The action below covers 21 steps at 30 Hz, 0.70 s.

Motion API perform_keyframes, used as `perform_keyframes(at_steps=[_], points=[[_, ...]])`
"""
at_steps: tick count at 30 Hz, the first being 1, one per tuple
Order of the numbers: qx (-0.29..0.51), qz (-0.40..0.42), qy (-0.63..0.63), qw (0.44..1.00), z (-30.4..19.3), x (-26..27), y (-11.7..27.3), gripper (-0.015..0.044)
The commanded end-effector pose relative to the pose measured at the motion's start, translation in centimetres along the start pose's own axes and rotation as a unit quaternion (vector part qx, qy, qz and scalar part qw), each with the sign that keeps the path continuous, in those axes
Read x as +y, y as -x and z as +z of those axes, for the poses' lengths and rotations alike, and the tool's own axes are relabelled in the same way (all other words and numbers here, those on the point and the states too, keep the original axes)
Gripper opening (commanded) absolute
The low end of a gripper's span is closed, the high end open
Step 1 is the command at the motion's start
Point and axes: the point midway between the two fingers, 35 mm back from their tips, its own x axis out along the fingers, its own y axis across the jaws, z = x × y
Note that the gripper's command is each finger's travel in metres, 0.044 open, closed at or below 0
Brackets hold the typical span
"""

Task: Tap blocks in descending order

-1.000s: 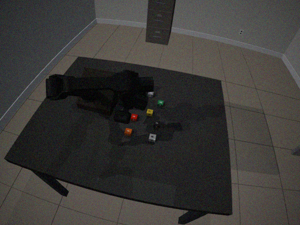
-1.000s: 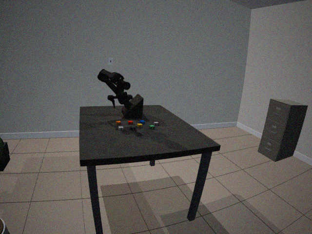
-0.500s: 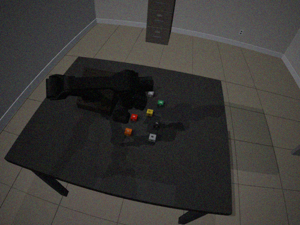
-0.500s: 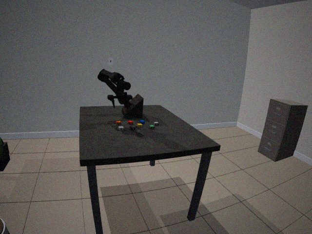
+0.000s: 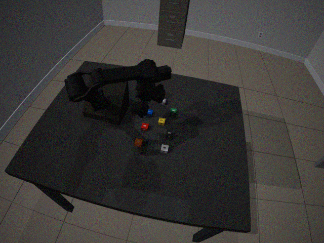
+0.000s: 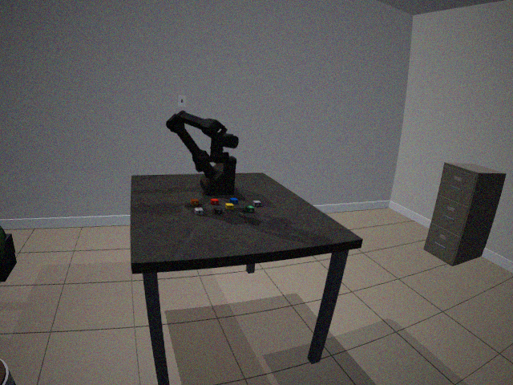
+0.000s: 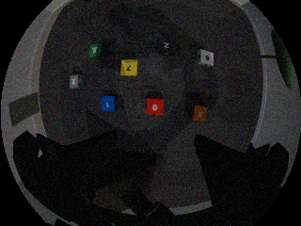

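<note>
Exterior view, front to back. Tabletop [image 5: 183,183] [image 6: 248,240] [image 7: 181,89] carries all eight digit blocks, apart from each other.

Front side: white block [image 5: 164,149] [image 6: 199,210] [image 7: 205,57], black block [image 5: 169,134] [image 6: 218,210] [image 7: 166,46] and green block [image 5: 173,111] [image 6: 249,208] [image 7: 95,50].

Just behind, yellow block [image 5: 161,121] [image 6: 229,205] [image 7: 129,68], between green and red; digit looks like 7.

Then gray block [image 5: 163,101] [image 6: 257,203] [image 7: 75,81], orange block [image 5: 138,142] [image 6: 194,201] [image 7: 200,113], red block [image 5: 145,126] [image 6: 214,201] [image 7: 154,106] and blue block [image 5: 150,112] [image 6: 234,200] [image 7: 108,104]. Red reads 0; remaining digits too grainy to call.

Hand [image 5: 150,106] [image 6: 219,158] [image 7: 156,137] is open, nothing in it, raised above the tabletop on the mount side of the blocks, touching none. Black six-joint arm [image 5: 115,74] [image 6: 188,140] is folded above its wedge mount [image 5: 115,91] [image 6: 228,174].

Beyond the tabletop: wall outlet [image 6: 181,100] on the wall behind the arm. Three-drawer filing cabinet [image 5: 171,28] [image 6: 463,211] on the tiled floor, well apart from the tabletop.
</note>
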Motion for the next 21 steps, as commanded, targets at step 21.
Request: perform_keyframes(at_steps=[21], points=[[0.002, 0.004, -0.009, 1.000, 1.0, 5.0, 0.1, 0.0400]])
